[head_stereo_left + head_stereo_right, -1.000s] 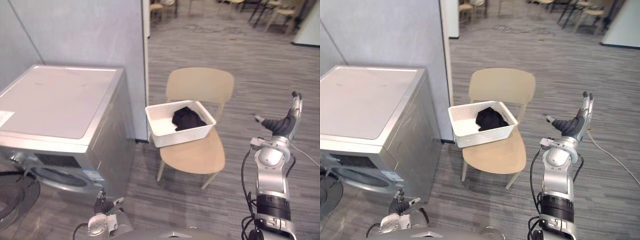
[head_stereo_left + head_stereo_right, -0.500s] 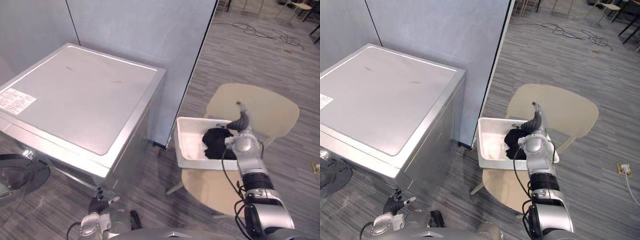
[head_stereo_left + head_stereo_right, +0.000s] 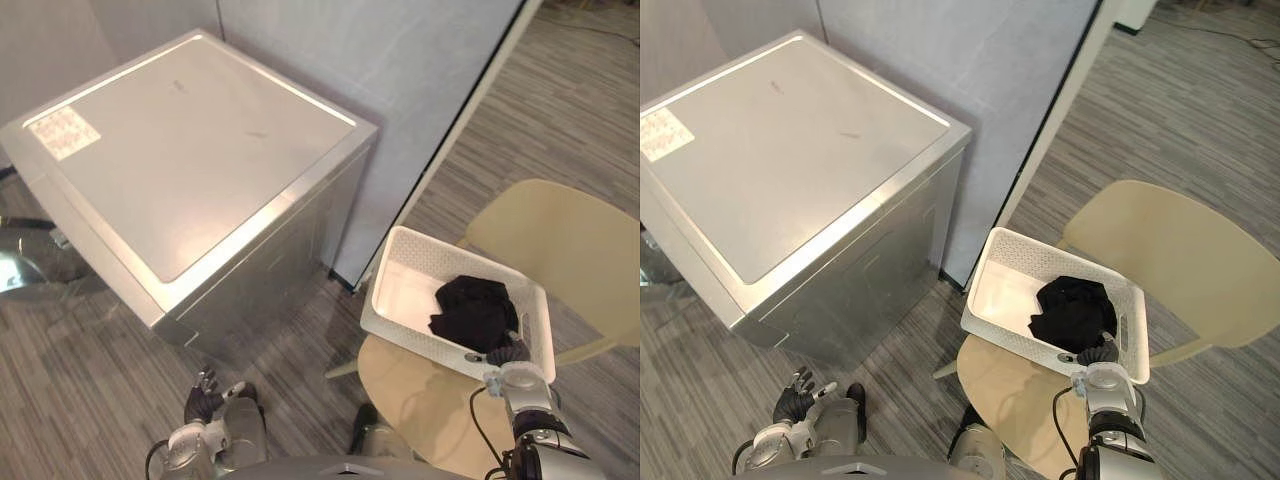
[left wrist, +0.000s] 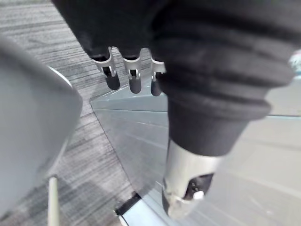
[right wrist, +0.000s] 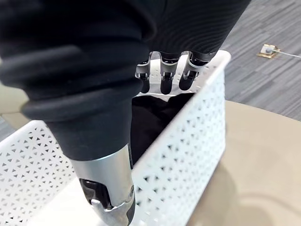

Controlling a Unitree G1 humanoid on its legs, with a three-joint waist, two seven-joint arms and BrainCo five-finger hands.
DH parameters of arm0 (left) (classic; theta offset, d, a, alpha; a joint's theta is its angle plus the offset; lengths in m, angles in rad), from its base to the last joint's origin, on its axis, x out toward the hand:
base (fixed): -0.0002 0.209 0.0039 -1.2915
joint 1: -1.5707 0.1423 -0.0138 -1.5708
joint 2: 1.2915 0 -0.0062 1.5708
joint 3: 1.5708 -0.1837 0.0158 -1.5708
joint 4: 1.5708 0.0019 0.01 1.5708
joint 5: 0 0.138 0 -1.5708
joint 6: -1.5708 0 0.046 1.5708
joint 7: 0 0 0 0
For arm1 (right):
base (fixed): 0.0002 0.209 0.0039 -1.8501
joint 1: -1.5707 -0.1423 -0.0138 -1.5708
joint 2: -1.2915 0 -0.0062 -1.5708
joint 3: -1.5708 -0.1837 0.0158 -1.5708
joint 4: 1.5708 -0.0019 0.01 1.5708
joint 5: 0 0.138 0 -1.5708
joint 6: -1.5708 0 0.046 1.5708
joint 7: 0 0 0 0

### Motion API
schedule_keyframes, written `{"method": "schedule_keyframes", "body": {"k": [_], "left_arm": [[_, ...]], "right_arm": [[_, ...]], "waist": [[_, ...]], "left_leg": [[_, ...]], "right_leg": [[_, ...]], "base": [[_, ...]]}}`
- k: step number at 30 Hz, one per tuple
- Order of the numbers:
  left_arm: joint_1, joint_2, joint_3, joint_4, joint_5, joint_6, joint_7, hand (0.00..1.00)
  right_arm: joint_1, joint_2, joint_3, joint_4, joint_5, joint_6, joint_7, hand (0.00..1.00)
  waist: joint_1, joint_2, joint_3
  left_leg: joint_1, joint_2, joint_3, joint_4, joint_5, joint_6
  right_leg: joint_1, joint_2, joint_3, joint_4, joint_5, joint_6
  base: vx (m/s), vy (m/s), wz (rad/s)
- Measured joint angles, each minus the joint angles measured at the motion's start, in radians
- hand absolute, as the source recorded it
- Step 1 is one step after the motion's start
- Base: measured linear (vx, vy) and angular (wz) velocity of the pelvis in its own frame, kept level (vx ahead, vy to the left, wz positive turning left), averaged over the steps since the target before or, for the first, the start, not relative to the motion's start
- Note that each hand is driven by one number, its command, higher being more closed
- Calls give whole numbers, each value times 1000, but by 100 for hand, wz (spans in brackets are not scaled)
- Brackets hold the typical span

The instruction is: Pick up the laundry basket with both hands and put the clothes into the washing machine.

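- My right hand [image 3: 512,352] has reached the near rim of the laundry basket [image 3: 425,338], fingers loose, gripping nothing
- It sits on the chair [image 3: 560,235], black clothes [image 3: 475,310] inside; my left hand [image 3: 203,388] hangs low, relaxed, and must follow

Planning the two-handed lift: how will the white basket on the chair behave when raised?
The laundry basket looks like perforated plastic, so probably stiff and light. The dark clothes sit nearer the right hand, so that end may dip. On the smooth chair, a push could slide it.
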Motion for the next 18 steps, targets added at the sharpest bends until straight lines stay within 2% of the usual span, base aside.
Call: {"method": "schedule_keyframes", "body": {"k": [2,5,8,13,18], "left_arm": [[-3,-8,2,-19,-9,-8,-14,0],[-8,-8,2,-56,-26,-13,-15,0],[-13,-9,3,-83,-42,-14,-14,0],[-35,-17,3,-98,-42,-29,-9,0],[-42,-35,-6,-140,-51,-44,-1,0]], "right_arm": [[-24,-1,-15,-5,17,-3,-1,0],[-81,-1,-11,-10,50,-4,-8,0],[-170,-9,29,-48,93,-16,-37,0],[-253,-53,111,-61,93,-22,-53,0],[-298,-120,187,-82,93,-30,-69,0]], "waist": [[11,10,23],[16,6,61],[26,10,97],[36,5,101],[33,0,124]], "left_leg": [[-29,6,0,-14,11,7],[-76,8,33,-16,23,13],[-111,6,77,-17,47,22],[-118,3,120,-16,47,26],[-123,5,144,-18,45,28]], "right_leg": [[2,3,-35,-29,13,-1],[-33,-15,-59,-35,17,0],[-67,-30,-58,-56,58,9],[-92,-33,-26,-80,82,13],[-118,-40,-2,-75,87,13]], "base": [[-35,-26,35],[-71,60,26],[-23,74,-7],[19,32,-18],[-6,12,-12]]}}
